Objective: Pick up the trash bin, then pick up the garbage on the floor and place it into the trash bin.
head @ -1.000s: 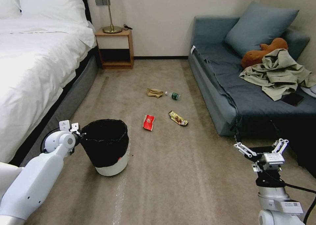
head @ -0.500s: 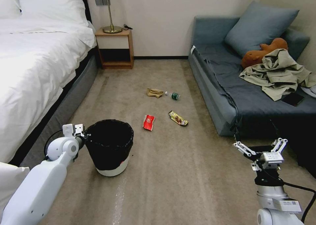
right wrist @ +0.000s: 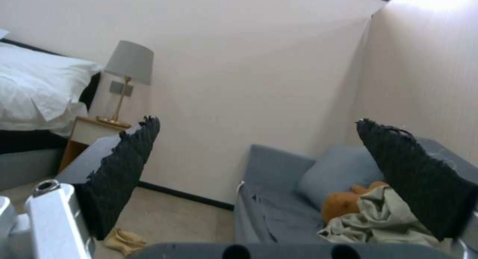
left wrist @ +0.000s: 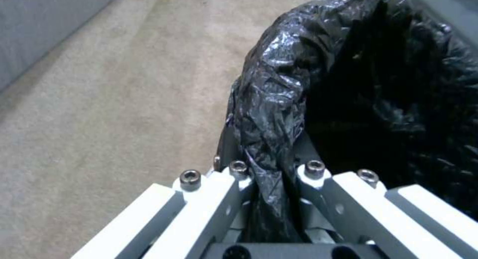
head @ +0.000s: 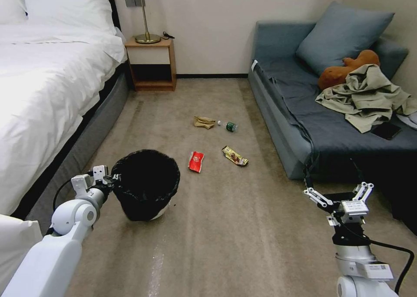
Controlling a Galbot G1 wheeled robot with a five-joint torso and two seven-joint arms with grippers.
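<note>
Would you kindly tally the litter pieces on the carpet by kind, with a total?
Snack wrappers: 2, one red, one gold-brown
Plastic bottle: 1
Crumpled paper bag: 1
Total: 4

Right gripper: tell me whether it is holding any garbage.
No. The right gripper is open and empty above the floor, beside the sofa.

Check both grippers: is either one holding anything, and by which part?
The left gripper is shut on the trash bin, pinching its bag-covered rim. The right gripper is open, holding nothing.
</note>
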